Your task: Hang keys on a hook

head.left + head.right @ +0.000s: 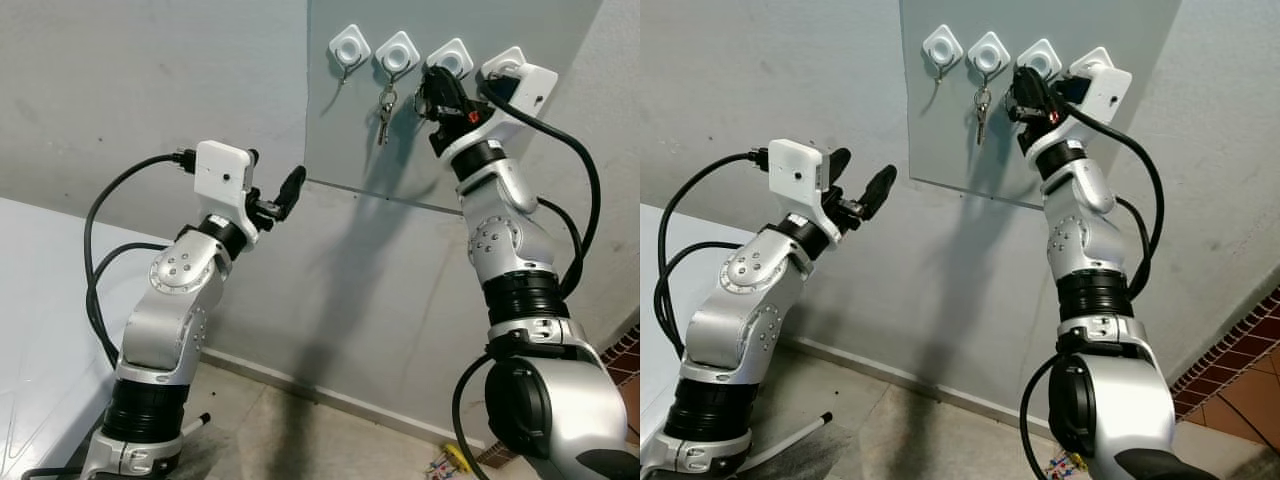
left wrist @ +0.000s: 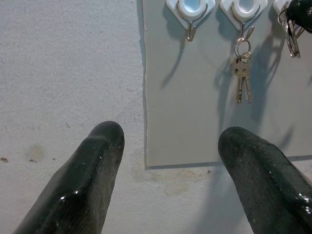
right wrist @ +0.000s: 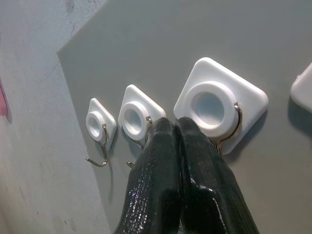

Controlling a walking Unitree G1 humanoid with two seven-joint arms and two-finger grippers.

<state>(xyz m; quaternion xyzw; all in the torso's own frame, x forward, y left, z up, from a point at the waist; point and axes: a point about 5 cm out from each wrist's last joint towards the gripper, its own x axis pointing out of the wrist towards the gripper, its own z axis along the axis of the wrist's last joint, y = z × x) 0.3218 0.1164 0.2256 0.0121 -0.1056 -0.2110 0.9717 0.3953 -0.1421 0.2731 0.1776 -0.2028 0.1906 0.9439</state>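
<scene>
Keys (image 2: 292,35) pinched in right gripper (image 3: 176,127) | at third hook (image 3: 220,108)

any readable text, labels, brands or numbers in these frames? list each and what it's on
None readable.
Hooks and grey board: plain, no markings.
Hanging keys: any stamping too small to read.
White camera housing by the left end effector: no label visible.
Right end effector: plain black.

Home wall corner, grey panel (image 1: 440,140) fitted with white hooks (image 1: 397,55), hung keys (image 1: 384,112), skirting, tiled floor (image 1: 1230,400)
</scene>
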